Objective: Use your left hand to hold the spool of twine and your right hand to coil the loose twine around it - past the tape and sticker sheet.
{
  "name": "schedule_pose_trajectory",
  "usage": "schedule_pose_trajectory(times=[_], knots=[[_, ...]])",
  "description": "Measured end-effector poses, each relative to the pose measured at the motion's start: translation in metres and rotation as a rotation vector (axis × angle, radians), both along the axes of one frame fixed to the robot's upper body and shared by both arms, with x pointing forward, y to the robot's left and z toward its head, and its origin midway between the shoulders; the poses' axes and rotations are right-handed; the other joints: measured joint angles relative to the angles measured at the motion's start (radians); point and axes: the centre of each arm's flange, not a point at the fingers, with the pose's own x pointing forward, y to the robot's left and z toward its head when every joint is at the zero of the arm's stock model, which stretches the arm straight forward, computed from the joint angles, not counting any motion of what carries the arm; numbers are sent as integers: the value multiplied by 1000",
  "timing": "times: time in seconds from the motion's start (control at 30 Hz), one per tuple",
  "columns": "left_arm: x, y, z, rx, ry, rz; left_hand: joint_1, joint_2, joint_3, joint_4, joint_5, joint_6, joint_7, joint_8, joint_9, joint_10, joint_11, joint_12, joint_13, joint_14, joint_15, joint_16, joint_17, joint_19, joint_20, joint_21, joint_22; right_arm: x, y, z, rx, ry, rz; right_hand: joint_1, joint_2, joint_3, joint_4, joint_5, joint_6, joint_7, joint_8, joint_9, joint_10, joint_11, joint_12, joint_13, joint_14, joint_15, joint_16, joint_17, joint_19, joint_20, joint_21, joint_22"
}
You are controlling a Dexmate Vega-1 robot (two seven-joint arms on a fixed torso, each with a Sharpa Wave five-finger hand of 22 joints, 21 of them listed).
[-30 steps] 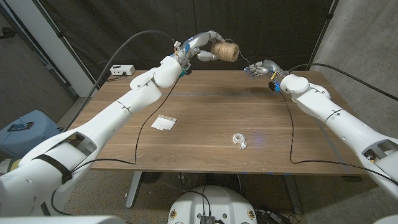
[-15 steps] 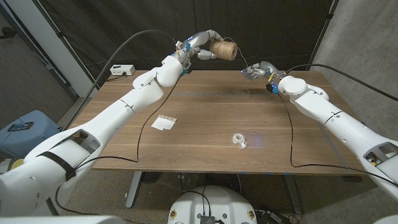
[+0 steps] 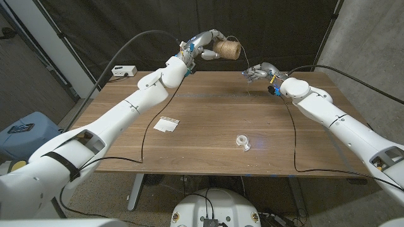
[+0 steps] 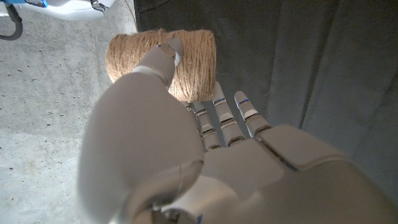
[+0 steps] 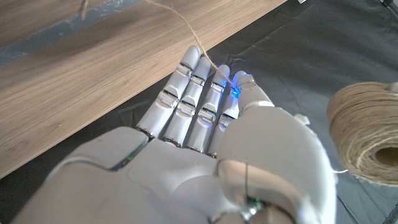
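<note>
Wooden table (image 3: 208,120), brown, w/ pale stripe running across far part. White box (image 3: 124,70) w/ small coloured spots sits at far left corner, cable leading off it. Black cables (image 3: 144,135) drape over tabletop on left & right sides, hanging off near edge. Black curtain (image 3: 271,25) behind table; grey concrete wall (image 3: 372,38) at far right. Blue seat/stool (image 3: 25,132) on floor, left of table, dark item on top. Floor grey.

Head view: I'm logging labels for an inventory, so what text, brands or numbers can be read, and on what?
None can be read.
Sticker sheet: dark marks, too small to read.
Tape: no print visible.
Spool of twine: no label visible.
White box at the table's far corner: no legible print.
</note>
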Motion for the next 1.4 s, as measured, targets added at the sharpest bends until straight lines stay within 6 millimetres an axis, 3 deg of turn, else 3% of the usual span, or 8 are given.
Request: schedule_pose_trajectory(times=[1.4], knots=[[5, 1, 2, -72, 1, 31, 0, 0, 0, 0, 0, 0, 0, 0, 0, 0, 0, -1, 0, 0, 0, 4, 8, 0, 0, 4, 0, -21, 51, -9, -65, -13, 131, 2, 2, -6, 0, 0, 6, 2, 0, 0, 7, 0, -8, 6, 6, -2, -5, 5, 0, 0, 0, 0]])
